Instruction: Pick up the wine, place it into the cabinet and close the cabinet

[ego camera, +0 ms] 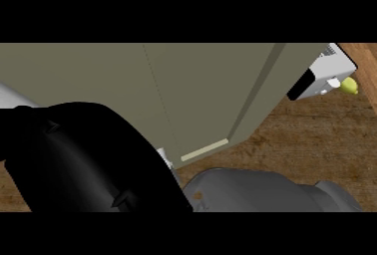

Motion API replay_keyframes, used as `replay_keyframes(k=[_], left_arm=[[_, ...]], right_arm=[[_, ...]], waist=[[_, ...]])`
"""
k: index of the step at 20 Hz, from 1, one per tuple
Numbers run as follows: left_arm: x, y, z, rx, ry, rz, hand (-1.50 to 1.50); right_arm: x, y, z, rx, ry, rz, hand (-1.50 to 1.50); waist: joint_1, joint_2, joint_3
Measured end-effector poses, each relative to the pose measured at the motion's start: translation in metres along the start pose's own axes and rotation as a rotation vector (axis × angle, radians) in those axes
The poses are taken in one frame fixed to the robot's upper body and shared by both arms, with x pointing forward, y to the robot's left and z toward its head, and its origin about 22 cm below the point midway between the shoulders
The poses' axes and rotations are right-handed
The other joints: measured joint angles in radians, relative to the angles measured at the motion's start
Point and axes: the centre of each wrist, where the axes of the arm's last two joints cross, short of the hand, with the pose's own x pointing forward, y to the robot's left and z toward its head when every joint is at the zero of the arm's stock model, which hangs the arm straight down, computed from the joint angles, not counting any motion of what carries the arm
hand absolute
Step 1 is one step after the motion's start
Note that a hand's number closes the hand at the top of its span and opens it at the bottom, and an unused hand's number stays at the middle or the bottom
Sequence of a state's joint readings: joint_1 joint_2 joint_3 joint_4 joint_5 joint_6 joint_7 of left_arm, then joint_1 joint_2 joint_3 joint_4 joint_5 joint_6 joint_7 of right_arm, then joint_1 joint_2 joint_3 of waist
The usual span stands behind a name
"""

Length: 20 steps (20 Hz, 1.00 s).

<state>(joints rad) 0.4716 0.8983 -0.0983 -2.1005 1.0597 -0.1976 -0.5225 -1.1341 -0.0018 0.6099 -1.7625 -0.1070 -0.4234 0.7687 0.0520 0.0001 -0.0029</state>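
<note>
Wine not visible; cabinet (199, 94) door looks open; left hand (81, 159) at 8 o'clock, fingers can't tell. Risk: arm bumps door.

Brown wood-grain tabletop (309, 134) below and right of a tall olive-grey cabinet (199, 84). Pale strip handle (204, 150) at that cabinet's lower edge. White appliance (324, 74) with black front just right of it, small yellow-green thing (349, 85) alongside.
</note>
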Motion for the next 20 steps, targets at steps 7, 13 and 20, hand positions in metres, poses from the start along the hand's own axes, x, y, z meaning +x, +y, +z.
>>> replay_keyframes(k=[7,13,20], left_arm=[[0.018,0.017,0.0,-0.016,-0.001,0.004,1.5],[0.027,0.029,0.0,-0.013,-0.007,-0.01,1.5],[0.032,0.027,-0.004,-0.023,-0.019,-0.016,1.5]], right_arm=[[-0.025,-0.023,-0.062,-0.113,0.057,-0.001,1.5],[-0.054,-0.051,-0.097,-0.185,0.084,0.028,1.5],[-0.077,-0.059,-0.102,-0.157,0.055,0.062,1.5]], waist=[[0.01,0.006,0.001],[0.006,0.001,0.0],[0.012,-0.032,-0.002]])
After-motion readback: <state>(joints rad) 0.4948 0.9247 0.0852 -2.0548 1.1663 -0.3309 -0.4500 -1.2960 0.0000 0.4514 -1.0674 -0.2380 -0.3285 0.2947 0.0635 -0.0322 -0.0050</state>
